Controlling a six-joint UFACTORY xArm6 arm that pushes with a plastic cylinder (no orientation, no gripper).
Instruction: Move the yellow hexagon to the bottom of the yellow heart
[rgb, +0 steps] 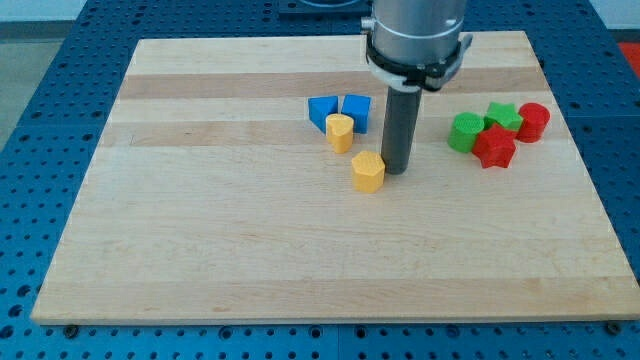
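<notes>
Our worktop (250, 250) is pale wood with a banded grain. Our arm comes down from the view's top, its rod upright; we carry no jaws, and my tip (395, 172) sits just right of the yellow hexagon (368, 171), seemingly touching it. The yellow heart (340, 132) lies up-left, against two blue blocks (338, 110). Two green and two red blocks (497, 133) cluster right

A pale wooden board (300, 260) lies on a blue perforated table (40, 200) under even light.
</notes>
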